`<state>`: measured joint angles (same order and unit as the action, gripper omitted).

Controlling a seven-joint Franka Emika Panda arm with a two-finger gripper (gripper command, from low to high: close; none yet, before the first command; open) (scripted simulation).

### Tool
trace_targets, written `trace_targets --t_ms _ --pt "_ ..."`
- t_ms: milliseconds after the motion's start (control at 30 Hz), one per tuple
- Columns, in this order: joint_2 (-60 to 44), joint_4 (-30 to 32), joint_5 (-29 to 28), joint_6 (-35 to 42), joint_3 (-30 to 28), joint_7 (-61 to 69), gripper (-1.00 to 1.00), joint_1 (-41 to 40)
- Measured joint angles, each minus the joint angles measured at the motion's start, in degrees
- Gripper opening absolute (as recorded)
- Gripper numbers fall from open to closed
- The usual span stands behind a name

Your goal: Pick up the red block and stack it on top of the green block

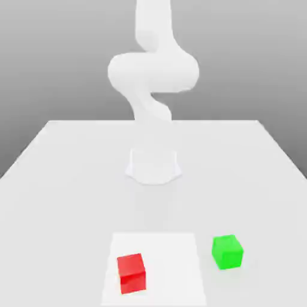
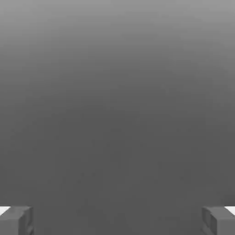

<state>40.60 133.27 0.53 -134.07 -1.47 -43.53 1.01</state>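
Red block (image 1: 132, 273) sits on the bench (image 1: 60, 180), near the front edge in the exterior view, on a paler square patch (image 1: 174, 252) of the surface; it is toward the exterior view's left of that patch. Green block (image 1: 228, 251) stands just off the patch, to the exterior view's right of the red one; the two are apart, not touching, with a clear strip of bench between them. Both rest flat, neither tilted.

My arm (image 1: 153, 72) rises from its base (image 1: 153, 166) at mid-bench, folded up high; well away from both blocks. In the hand view my fingers (image 2: 16, 220) show as two grey tips at opposite edges of the picture, spread wide with nothing between them; gripper (image 2: 117, 221) is open and empty; beyond it only plain grey background.

Judgement on stage: nothing grasped yet; task at its start; approach to the red block not begun.

Handling, judged from looks: red block reads as a small rigid cube, flat faces, sharp edges; likely light and stiff, no give under the pads; smooth faces may be a little slippery, so a firm square pinch is wanted. Best hold: two opposite side faces, at about mid-height, coming straight down from above; the top face shows clearly and nothing crowds the sides. The block looks turned slightly relative to the bench edges; I should match my wrist to its faces so as not to pinch across corners. Risk: an off-centre grip could twist the cube on lift, spoiling flat placement on the green block.
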Motion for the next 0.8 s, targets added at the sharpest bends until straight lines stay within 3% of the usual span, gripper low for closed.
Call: trace_targets --t_ms 400,800 --pt "-25.2 7.2 3.3 -11.0 -5.4 11.6 0.00 3.2" --pt "-50.0 13.6 3.3 -22.7 -6.7 20.3 0.00 2.2"
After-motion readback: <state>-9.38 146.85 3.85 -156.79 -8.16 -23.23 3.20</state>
